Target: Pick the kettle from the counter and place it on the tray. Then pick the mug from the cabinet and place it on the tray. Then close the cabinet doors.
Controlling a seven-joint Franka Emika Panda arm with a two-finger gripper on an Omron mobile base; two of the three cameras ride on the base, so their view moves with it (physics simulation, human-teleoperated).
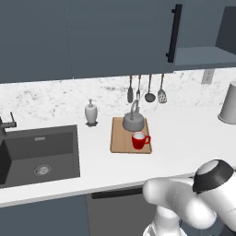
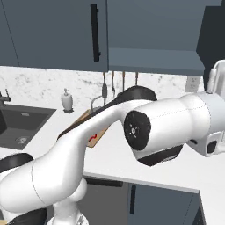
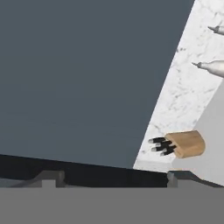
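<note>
Facing a cabinet door (image 3: 83,78) close ahead, the gripper (image 3: 113,178) spreads wide, holding nothing.

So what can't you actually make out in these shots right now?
- Tray, right base view: mostly covered by the white arm; the red mug shows as a sliver, the kettle as just its handle loop.
- Right cabinet door, left base view: cut off by the frame edge, so how far it stands open is unclear.
- Tall grey container, left base view: cut off at the right edge.
- Knife block, hand view: too small to count the handles surely.
</note>
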